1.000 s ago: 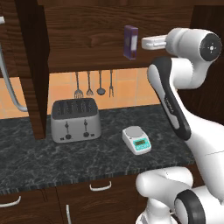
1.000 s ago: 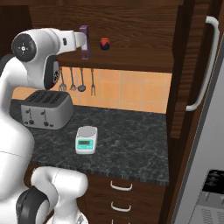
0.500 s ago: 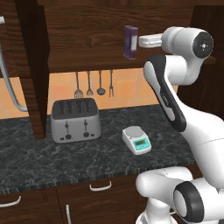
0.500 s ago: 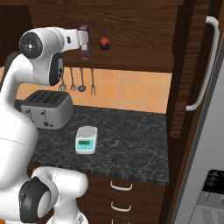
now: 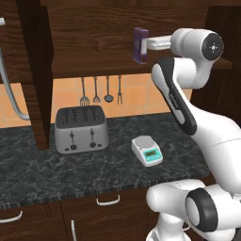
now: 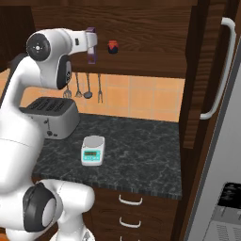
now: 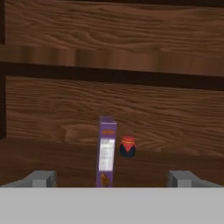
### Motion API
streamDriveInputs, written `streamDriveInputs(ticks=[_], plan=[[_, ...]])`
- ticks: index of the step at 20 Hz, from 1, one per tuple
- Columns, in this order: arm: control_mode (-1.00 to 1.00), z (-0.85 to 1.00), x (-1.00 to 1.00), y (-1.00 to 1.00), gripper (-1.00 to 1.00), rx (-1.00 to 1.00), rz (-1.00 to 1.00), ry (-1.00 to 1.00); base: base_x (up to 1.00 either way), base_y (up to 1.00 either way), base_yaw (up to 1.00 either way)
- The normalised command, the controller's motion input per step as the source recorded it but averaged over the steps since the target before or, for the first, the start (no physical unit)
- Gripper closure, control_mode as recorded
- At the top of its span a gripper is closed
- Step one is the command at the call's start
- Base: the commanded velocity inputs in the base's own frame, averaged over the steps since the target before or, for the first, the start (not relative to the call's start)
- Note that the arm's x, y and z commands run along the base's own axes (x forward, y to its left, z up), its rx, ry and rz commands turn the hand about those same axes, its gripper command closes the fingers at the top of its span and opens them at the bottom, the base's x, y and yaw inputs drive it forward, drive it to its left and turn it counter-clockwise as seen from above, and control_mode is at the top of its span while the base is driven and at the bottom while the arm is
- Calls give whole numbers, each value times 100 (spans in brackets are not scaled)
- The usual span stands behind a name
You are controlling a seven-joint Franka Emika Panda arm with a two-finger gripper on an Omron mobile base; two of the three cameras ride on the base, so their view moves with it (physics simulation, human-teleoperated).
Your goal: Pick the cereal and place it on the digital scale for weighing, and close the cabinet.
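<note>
The cabinet (image 5: 99, 44) is in front of me, dark brown wood, and my hand reaches up into its open shelf space. One of its doors (image 6: 212, 80) stands open far to the side of my gripper, with a long silver bar handle (image 6: 221, 70) on it. Well below my gripper is the black speckled counter (image 5: 28, 174). On it stands the silver four-slot toaster (image 5: 81, 128), below me and off to one side, and the digital scale (image 5: 147, 150), white with a teal front, sits on the counter almost straight under my hand. The cereal (image 7: 106, 151) is a narrow purple box, upright on the shelf, directly ahead of my gripper (image 7: 111, 178) and between the lines of my two fingers (image 7: 41, 178). My jaws are spread wide, both well apart from the box. A small red-and-dark jar (image 7: 127, 146) stands just beside the cereal, a little behind it.
</note>
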Motion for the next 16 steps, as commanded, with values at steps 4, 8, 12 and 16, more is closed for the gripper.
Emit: streamDriveInputs(ticks=[4,8,12,16], plan=[[-100,0,14,0,-100,0,0,0,0,0,0],[-100,0,16,0,-100,0,0,0,0,0,0],[-100,0,12,0,-100,0,0,0,0,0,0],[-100,0,14,0,-100,0,0,0,0,0,0]])
